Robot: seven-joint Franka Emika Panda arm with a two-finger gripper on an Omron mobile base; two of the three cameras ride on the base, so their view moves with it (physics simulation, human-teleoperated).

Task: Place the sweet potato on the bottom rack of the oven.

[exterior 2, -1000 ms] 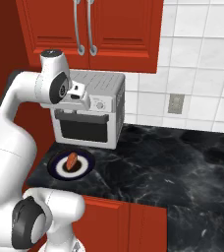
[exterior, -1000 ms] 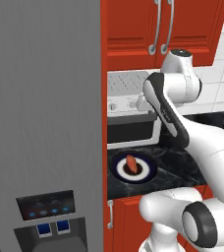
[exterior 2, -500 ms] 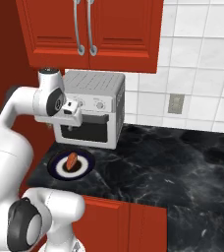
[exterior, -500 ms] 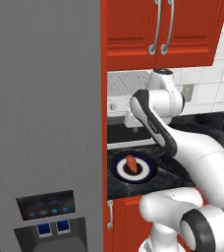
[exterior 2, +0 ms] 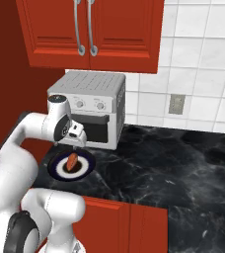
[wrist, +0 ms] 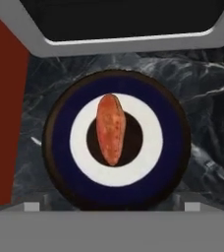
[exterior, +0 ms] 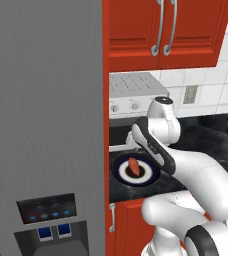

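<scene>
The sweet potato (wrist: 111, 129) lies lengthwise in the middle of a round plate (wrist: 60, 129) with a navy rim, a white ring and a dark centre. The plate (exterior 2: 88, 163) rests on the black marble counter, with the sweet potato (exterior 2: 72, 160) (exterior: 134, 166) on it. My gripper (exterior 2: 79, 145) hangs straight above the plate, pointing down. In the hand view its two tips stand wide apart at either side of the plate, so the gripper (wrist: 112, 206) is open and holds nothing. The wall oven and its bottom rack are out of view.
A small grey countertop oven with knobs (exterior 2: 91, 90) (exterior: 136, 92) stands just behind the plate, its lower frame (wrist: 133, 43) close to the rim. A grey fridge (exterior: 41, 125) walls off the left. Red cabinets (exterior 2: 90, 29) hang overhead. The black counter (exterior 2: 173, 168) stretches right.
The arm has come down from in front of the countertop oven, and the hand now hangs low over the plate. The sweet potato has not moved.
</scene>
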